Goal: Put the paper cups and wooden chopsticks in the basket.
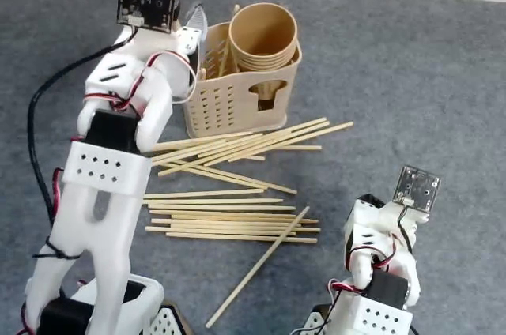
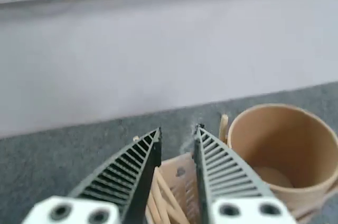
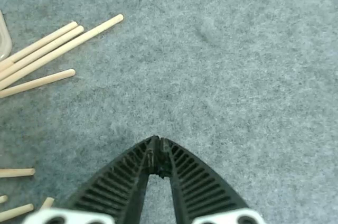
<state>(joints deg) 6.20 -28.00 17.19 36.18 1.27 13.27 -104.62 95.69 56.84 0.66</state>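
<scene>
At the far left, the left gripper [image 2: 178,131] hangs over the basket's [image 1: 229,106] left compartment. Its fingers are spread and grip nothing, probably so sticks can drop in upright, and a few chopsticks [image 2: 160,197] stand below it. The stacked paper cups [image 1: 265,39] fill the right compartment. Many loose chopsticks [image 1: 229,220] lie on the grey mat [image 1: 411,74] nearer than the basket. At the near right, the right gripper [image 3: 158,140] is closed and empty, seemingly parked clear.

basket [image 1: 229,106] 1 | paper cups [image 1: 273,58]: several, nested | loose chopsticks [image 1: 237,228]: about twenty
</scene>
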